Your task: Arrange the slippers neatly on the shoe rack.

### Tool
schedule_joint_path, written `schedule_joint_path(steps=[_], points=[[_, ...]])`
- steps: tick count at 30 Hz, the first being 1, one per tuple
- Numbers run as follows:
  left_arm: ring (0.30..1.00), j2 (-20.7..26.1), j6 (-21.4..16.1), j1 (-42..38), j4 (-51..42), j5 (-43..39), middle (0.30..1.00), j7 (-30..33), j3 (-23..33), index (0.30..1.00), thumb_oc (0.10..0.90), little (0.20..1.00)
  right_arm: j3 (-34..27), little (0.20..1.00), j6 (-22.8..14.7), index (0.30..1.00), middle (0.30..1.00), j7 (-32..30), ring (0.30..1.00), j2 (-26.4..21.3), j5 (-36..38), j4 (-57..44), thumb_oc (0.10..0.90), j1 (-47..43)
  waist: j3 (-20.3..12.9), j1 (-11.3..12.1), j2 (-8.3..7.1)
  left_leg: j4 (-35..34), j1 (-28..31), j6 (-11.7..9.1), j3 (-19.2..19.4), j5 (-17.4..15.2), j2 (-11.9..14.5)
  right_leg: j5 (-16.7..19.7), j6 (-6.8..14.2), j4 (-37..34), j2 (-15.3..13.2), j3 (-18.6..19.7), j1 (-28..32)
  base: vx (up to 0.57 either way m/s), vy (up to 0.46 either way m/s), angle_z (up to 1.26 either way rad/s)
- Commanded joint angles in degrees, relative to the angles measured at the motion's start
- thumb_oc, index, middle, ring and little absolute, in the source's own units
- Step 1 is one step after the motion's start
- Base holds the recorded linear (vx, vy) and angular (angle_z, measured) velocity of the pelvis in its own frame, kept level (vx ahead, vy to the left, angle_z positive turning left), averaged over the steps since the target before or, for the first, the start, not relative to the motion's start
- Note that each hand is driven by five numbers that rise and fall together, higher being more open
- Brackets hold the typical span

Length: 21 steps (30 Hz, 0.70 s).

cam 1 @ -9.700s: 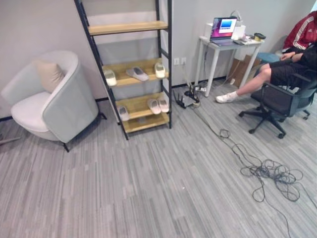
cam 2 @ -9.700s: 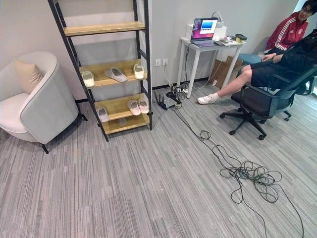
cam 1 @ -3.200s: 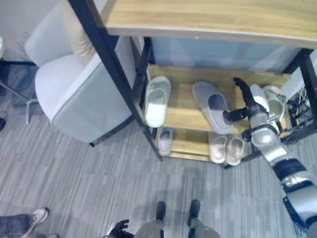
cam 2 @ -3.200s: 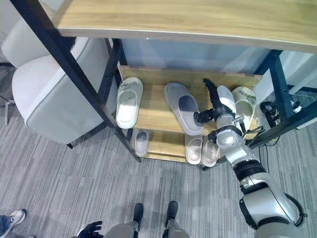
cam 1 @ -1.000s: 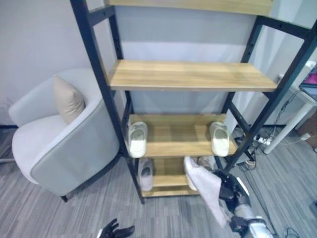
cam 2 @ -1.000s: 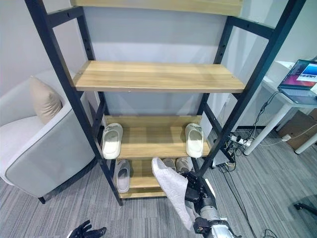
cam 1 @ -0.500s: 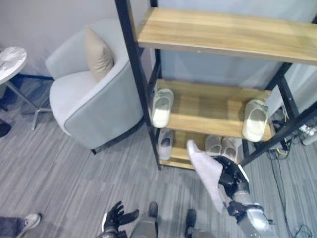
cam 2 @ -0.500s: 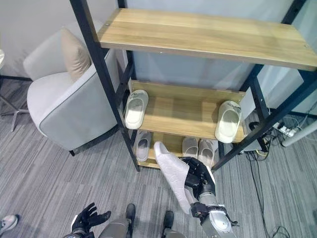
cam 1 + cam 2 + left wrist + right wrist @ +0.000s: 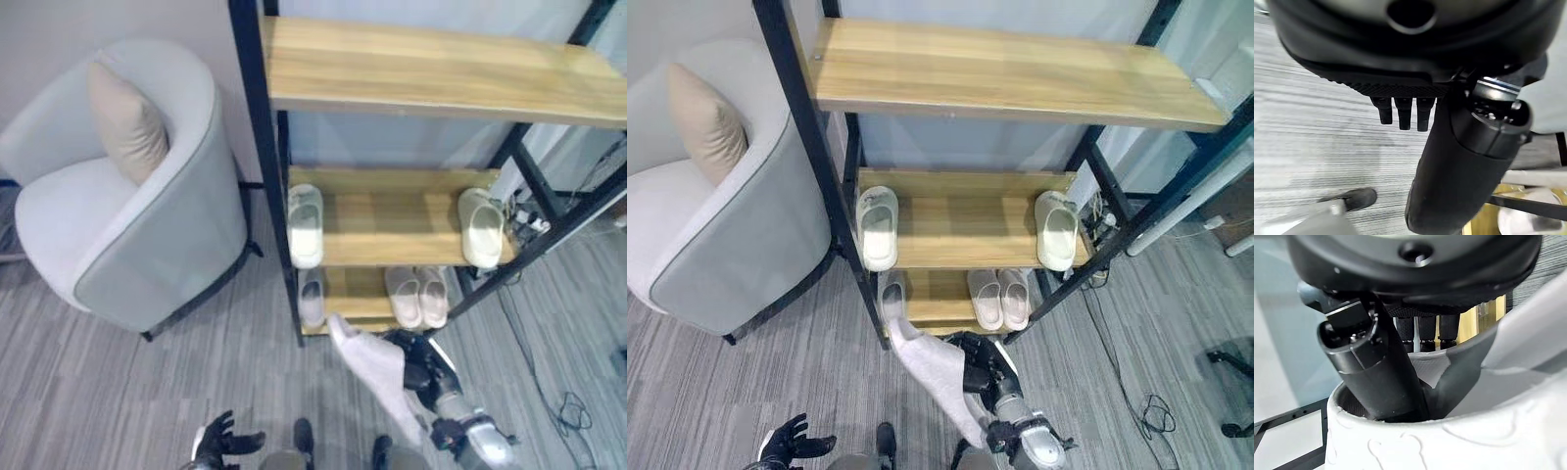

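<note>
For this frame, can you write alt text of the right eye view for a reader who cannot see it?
The robot's right hand grips a grey slipper in front of a black-framed wooden shoe rack. Two pale slippers lie far apart on the middle shelf, three more on the bottom shelf; a grey armchair stands left.

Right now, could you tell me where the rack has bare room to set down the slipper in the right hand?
The grey slipper is in the right hand. The middle shelf is bare between its two cream slippers. The top shelf is fully bare. The bottom shelf has bare room between a pair at the right and a single at the left.
</note>
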Motion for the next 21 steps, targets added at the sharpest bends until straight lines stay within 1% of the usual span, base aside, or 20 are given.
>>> schedule_joint_path(steps=[1,2,4,6,7,9,11,12,13,14,15,16,17,18,20,21], points=[[0.9,0.5,-1.65,-0.82,0.52,2.08,0.9,0.62,0.77,0.9,0.8,0.9,-1.85,0.3,-5.19,0.3,0.3,1.5,0.3,-0.96,2.53,-5.99,0.4,-3.37,0.77,-0.05,0.31,2.92,0.31,-3.33,-3.66,-4.3,1.05,4.95,0.94,-5.8,1.42,-1.47,4.37,0.17,-0.065,-0.1],[0.9,0.26,-1.81,-1.08,0.56,2.01,0.9,0.64,0.5,0.9,0.8,0.9,-1.56,0.3,-4.99,0.3,0.3,1.79,0.3,-1.07,2.3,-5.46,0.4,-3.51,1.58,-0.59,0.43,3.15,1.04,-3.37,-4.1,-4.83,0.77,6.19,1.27,-7.52,2.17,-1.51,2.36,0.17,-0.066,-0.07],[0.9,0.26,-2.06,-1.22,0.58,2.75,0.9,0.22,0.2,0.9,0.8,0.9,-1.27,0.3,-4.74,0.3,0.3,2.52,0.3,-1.17,1.78,-4.98,0.4,-3.12,1.97,-1.01,0.12,4.3,1.94,-3.11,-5.74,-5.98,0.1,6.23,1.54,-8.83,3.43,1.65,2.7,0.22,-0.075,0.02],[0.9,0.12,-2.4,-0.26,-0.81,4.32,0.9,0.19,-0.47,0.9,0.8,0.9,-1.33,0.3,-4.97,0.3,0.3,3.49,0.3,-1.8,1.96,-5.3,0.4,-2.45,1.53,-0.74,-0.08,4.74,2.12,-2.9,-6.77,-6.5,-0.35,6.27,0.86,-10.03,4.08,3.53,3.97,0.17,-0.103,0.35],[0.9,-0.04,-2.54,0.19,-1.4,4.28,0.9,0.11,-0.84,0.9,0.8,0.9,-1.12,0.3,-5.04,0.3,0.3,3.83,0.3,-2.3,1.81,-4.83,0.4,-2.36,1.13,-0.52,-0.03,4.89,2.11,-3.12,-7.29,-6.58,-0.15,6.08,0.46,-10.19,4.43,4.01,4.41,0.16,-0.164,0.36],[0.9,-0.22,-2.73,0.88,-2.62,3.97,0.9,0.02,-1.53,0.9,0.8,0.9,-0.52,0.3,-4.92,0.3,0.3,4.08,0.3,-3.22,1.57,-4.36,0.4,-2.79,0.91,-0.17,0.11,5.38,1.96,-3.61,-8.11,-6.72,0.52,5.62,-0.13,-9.94,4.81,3.62,4.68,0.13,-0.161,0.21],[0.9,-0.43,-2.94,1.7,-3.8,3.23,0.9,-0.27,-2.29,0.9,0.8,0.9,0.06,0.3,-4.96,0.3,0.3,3.97,0.3,-4.43,-0.24,-3.7,0.4,-3.45,0.88,0.18,0.26,6.27,1.64,-4.28,-9.08,-7.04,1.32,4.59,-0.9,-9.48,5.45,3.07,4.72,0.1,-0.144,0.16],[0.9,-0.43,-2.93,1.71,-3.81,3.22,0.9,-0.27,-2.28,0.9,0.8,0.9,0.08,0.3,-4.97,0.3,0.3,3.97,0.3,-4.43,-0.25,-3.68,0.4,-3.46,0.87,0.13,0.27,6.32,1.61,-4.29,-9.12,-7.07,1.34,4.57,-0.91,-9.46,5.45,3.03,4.72,0.07,-0.241,0.15],[0.9,-0.05,-3.05,2.23,-6.72,3.02,0.9,0.19,-2.75,0.9,0.8,0.9,-0.73,0.3,-5.54,0.3,0.3,3.13,0.3,-5.1,-1.83,-4.21,0.4,-3.72,1.69,0.47,0.04,11.22,-1.53,-6.22,-9.28,-7.08,2.7,3.28,-1.94,-9.52,5.15,0.92,5.51,0.0,-0.245,0.35],[0.9,0.28,-3.29,2.11,-8.83,2.5,0.9,0.03,-2.85,0.9,0.8,0.9,-1.09,0.3,-5.75,0.3,0.3,2.78,0.3,-5.32,-2.32,-4.34,0.4,-3.68,2.49,0.67,-0.29,15.74,-4.89,-6.9,-9.23,-6.37,3.38,2.79,-2.52,-9.34,4.67,0.09,5.62,-0.06,-0.341,0.84],[0.9,0.9,-3.69,1.57,-10.54,1.71,0.9,0.38,-2.83,0.9,0.8,0.9,-1.72,0.3,-6.18,0.3,0.3,1.96,0.3,-5.96,-3.48,-3.92,0.4,-4.17,3.87,1.08,-0.52,21.44,-9.08,-7.82,-9.66,-4.95,4.15,2.36,-3.21,-8.9,4.2,-1.61,5.7,-0.1,-0.22,0.82],[0.9,1.26,-3.9,1.35,-11.78,1.46,0.9,0.53,-3.0,0.9,0.8,0.9,-1.95,0.3,-6.09,0.3,0.3,1.59,0.3,-6.33,-3.84,-3.68,0.4,-4.33,4.46,1.33,-0.77,23.58,-10.97,-7.83,-9.88,-4.52,4.41,1.73,-3.66,-8.75,3.92,-2.51,5.92,0.02,-0.204,0.64],[0.9,1.86,-4.02,1.62,-13.75,1.7,0.9,0.26,-3.35,0.9,0.8,0.9,-2.05,0.3,-5.99,0.3,0.3,1.66,0.3,-6.79,-4.42,-3.47,0.4,-4.43,4.66,1.45,-0.43,21.72,-12.76,-7.9,-9.94,-5.99,6.13,-0.67,-3.34,-8.12,4.09,-3.69,6.5,0.02,-0.1,0.47],[0.9,1.89,-3.97,1.62,-13.88,1.7,0.9,0.25,-3.36,0.9,0.8,0.9,-2.1,0.3,-6.02,0.3,0.3,1.66,0.3,-6.77,-4.43,-3.46,0.4,-4.46,4.7,1.35,-0.57,21.44,-13.27,-7.52,-9.67,-4.82,5.9,0.09,-3.62,-8.17,3.78,-4.13,5.97,0.06,-0.027,0.56],[0.9,2.32,-3.54,1.9,-13.72,2.68,0.9,0.0,-3.24,0.9,0.8,0.9,-2.24,0.3,-5.99,0.3,0.3,1.35,0.3,-7.1,-4.56,-2.75,0.4,-5.13,4.85,1.87,0.36,15.09,-13.66,-8.27,-9.6,-1.77,8.46,-1.43,-3.19,-7.22,4.25,-4.23,6.45,0.08,0.077,0.43],[0.9,2.35,-3.26,1.68,-12.9,2.98,0.9,0.07,-3.52,0.9,0.8,0.9,-2.54,0.3,-6.18,0.3,0.3,0.62,0.3,-7.33,-4.81,-2.88,0.4,-5.43,5.0,2.19,0.79,10.91,-13.85,-8.19,-9.07,1.81,9.59,-0.83,-3.53,-6.56,4.2,-4.76,5.63,0.11,0.165,0.16]])
